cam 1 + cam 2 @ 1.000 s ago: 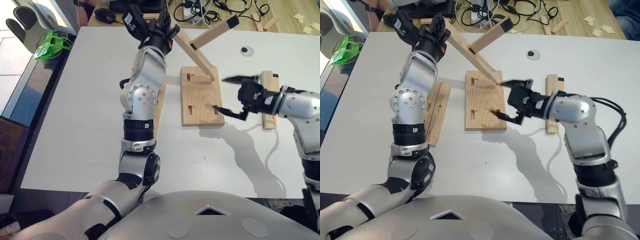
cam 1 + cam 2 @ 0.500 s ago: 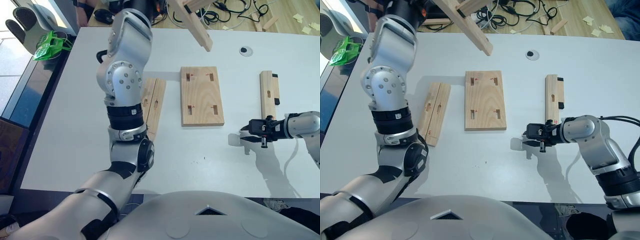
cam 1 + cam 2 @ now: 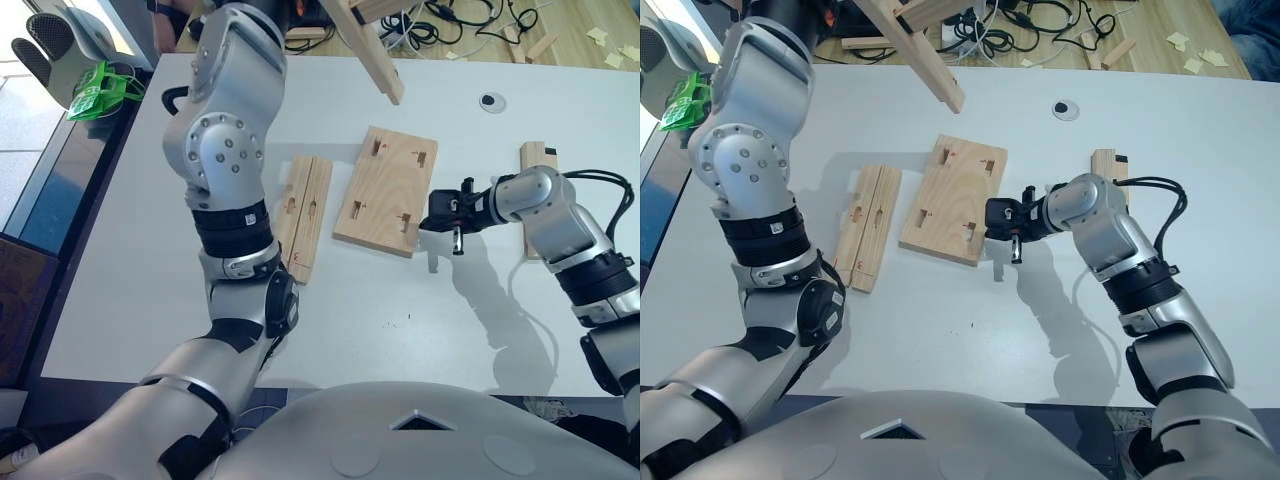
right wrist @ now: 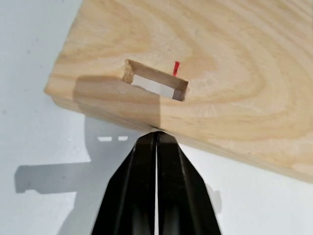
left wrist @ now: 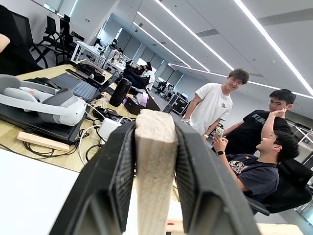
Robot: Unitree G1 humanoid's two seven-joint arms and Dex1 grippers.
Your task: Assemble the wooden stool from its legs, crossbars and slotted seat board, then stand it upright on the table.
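Nearest me, the right gripper (image 4: 155, 134) has its two black fingers pressed flat together with nothing between them. Their tips touch the edge of the pale rectangular wooden seat board with four slots (image 3: 385, 190), just in front of one slot marked with a red dash. The board lies flat and askew on the white table (image 3: 120, 250). Beyond the board from that gripper lies a pair of slotted wooden bars (image 3: 305, 215), side by side and touching. Behind the right arm are two wooden bars side by side, one with dark ends (image 3: 533, 155).

Farthest off, the left gripper (image 5: 155, 132) is raised high over the table's back edge. It is clamped on the end of a light wooden leg piece (image 3: 370, 50), which slants down toward the board but is well apart from it.

I judge the step to be squaring up the seat board for the first leg. The next move calls for steadying the board and lowering the leg's end squarely into a slot.

The leg piece's upper part is cut off, so I cannot tell what is joined to it. The right arm hides most of the two bars behind it.
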